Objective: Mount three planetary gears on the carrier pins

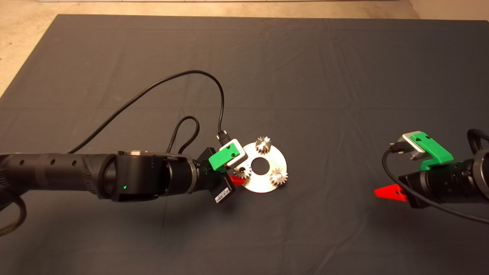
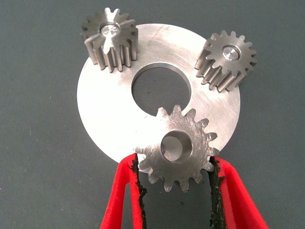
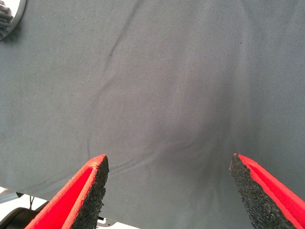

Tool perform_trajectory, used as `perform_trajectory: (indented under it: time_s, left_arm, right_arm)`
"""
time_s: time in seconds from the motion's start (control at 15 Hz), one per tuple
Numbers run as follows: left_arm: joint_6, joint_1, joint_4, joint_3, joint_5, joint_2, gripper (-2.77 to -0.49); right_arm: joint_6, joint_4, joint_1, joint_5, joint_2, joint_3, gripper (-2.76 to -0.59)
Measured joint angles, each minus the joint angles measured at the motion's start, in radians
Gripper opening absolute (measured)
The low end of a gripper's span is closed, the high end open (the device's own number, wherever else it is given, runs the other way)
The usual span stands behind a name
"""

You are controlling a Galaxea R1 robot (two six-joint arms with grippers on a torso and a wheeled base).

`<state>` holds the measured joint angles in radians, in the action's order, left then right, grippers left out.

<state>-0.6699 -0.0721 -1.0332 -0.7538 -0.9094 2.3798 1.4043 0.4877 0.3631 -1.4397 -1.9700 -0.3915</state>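
Two planetary gears (image 2: 110, 38) (image 2: 228, 58) seated on carrier pins (image 2: 109, 30); third gear (image 2: 177, 147) pinched in left end effector (image 2: 175, 177), unseated, pin hidden. Right end effector (image 3: 169, 177) wide open, empty, toward counter's right edge.

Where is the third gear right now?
Pinched in the left gripper, the third gear sits over the disc edge nearest that arm, opposite the two mounted gears.

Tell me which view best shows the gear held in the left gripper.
The left wrist view: the third gear fills the foreground between the left gripper pads, bore and teeth clear, over the disc. The head view shows it small, half hidden under the gripper. The right wrist view shows none of it.
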Motion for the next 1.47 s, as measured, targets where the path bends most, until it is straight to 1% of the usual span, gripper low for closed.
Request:
perform_trajectory:
  time_s: [0.07,0.33,0.47,0.53,0.73,0.8,0.87,1.27,1.4,1.47]
  left_arm:
    - [0.006,0.000,0.000,-0.004,0.006,0.000,-2.71]
    - [0.009,0.000,0.000,-0.010,0.017,0.000,-2.71]
    - [0.010,0.000,0.000,-0.011,0.019,0.000,-2.71]
    - [0.015,0.000,0.000,-0.012,0.019,0.000,-2.71]
    - [0.056,-0.001,0.000,-0.012,0.021,-0.008,-2.71]
    - [0.058,-0.001,0.000,-0.013,0.020,-0.014,-2.71]
    - [0.058,-0.001,0.000,-0.017,0.024,-0.019,-2.71]
    - [0.058,-0.003,0.000,-0.018,0.020,-0.017,-2.72]
    - [0.059,-0.003,0.003,-0.026,0.024,-0.013,-2.71]
    - [0.071,-0.003,0.004,-0.033,0.021,-0.007,-2.72]
  right_arm:
    - [0.000,0.000,0.000,0.000,0.000,0.000,-1.47]
    - [0.000,-0.001,0.000,0.000,0.000,0.000,-1.47]
    - [0.000,-0.002,0.000,0.000,0.000,0.000,-1.47]
    - [0.000,-0.002,0.000,0.000,0.000,0.000,-1.47]
    - [0.000,-0.002,0.000,0.000,0.000,0.000,-1.47]
    - [0.001,-0.002,0.000,0.000,0.000,0.000,-1.47]
    - [0.001,-0.003,0.000,0.000,0.000,0.000,-1.47]
    - [0.001,-0.003,0.000,0.000,0.000,0.000,-1.47]
    - [0.001,-0.003,0.000,0.001,0.000,0.000,-1.47]
    - [0.001,-0.003,0.000,0.000,0.000,0.000,-1.47]
